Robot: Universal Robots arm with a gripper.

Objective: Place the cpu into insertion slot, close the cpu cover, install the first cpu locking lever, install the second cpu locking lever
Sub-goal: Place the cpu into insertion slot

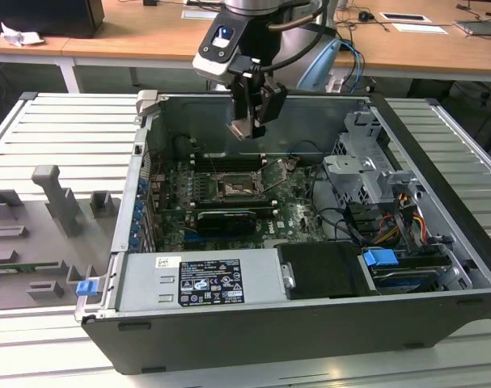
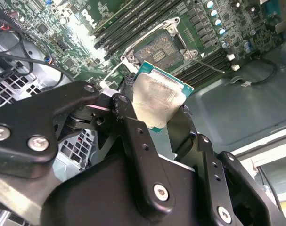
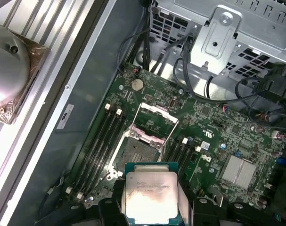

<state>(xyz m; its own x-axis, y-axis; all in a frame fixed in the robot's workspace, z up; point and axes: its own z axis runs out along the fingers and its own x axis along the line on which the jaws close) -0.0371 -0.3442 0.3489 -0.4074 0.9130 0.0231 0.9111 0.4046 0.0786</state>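
My gripper (image 1: 247,121) hangs above the open computer case, shut on the cpu (image 1: 241,128), well clear of the motherboard. In both wrist views the cpu (image 2: 157,101) (image 3: 151,195) shows its pale silver face on a green edge, clamped between the black fingers (image 2: 128,125). The insertion slot (image 1: 231,187) (image 2: 159,49) (image 3: 134,153) lies open and bare on the board, below the chip. The cpu cover (image 1: 275,172) (image 3: 158,109) stands tilted up at the slot's side nearer the drive cage.
Long black memory slots (image 3: 101,141) flank the socket. A silver drive cage (image 1: 366,174) with cables fills the exterior view's right. The power supply (image 1: 196,279) sits at the case's near side. Grey fixtures (image 1: 59,202) stand outside the case at the left.
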